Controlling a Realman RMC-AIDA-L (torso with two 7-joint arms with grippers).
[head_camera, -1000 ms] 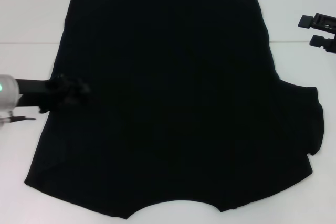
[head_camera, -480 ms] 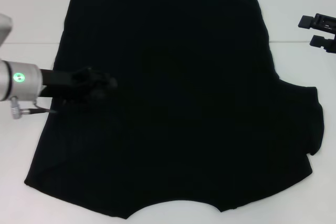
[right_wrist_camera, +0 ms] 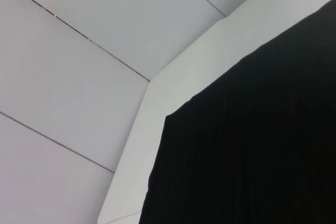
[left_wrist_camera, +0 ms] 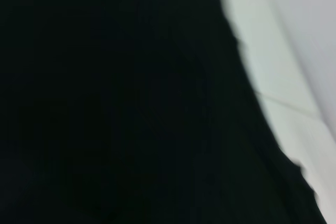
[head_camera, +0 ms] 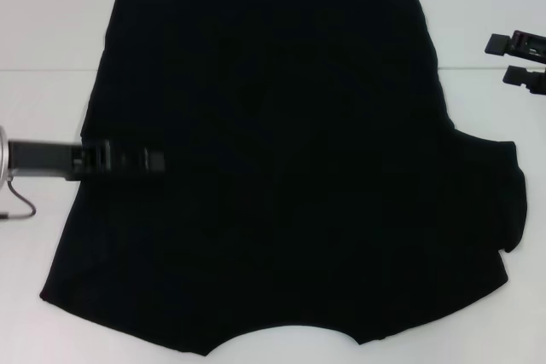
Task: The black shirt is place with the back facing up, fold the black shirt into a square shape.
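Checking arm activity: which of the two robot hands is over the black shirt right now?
The left hand, reaching in over the plain black soft-fabric T-shirt; the right hand sits off the cloth, at the table's far right.

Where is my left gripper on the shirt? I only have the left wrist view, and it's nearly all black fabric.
Observer: The head view shows the left gripper at the left edge of the black shirt, about halfway along that side.
Operator: And the right one?
Observer: The right gripper is off the shirt, over the white table beyond the shirt's far right side, open and empty.
Operator: Any sleeve showing?
Observer: One sleeve sticks out on the right; none shows on the left.
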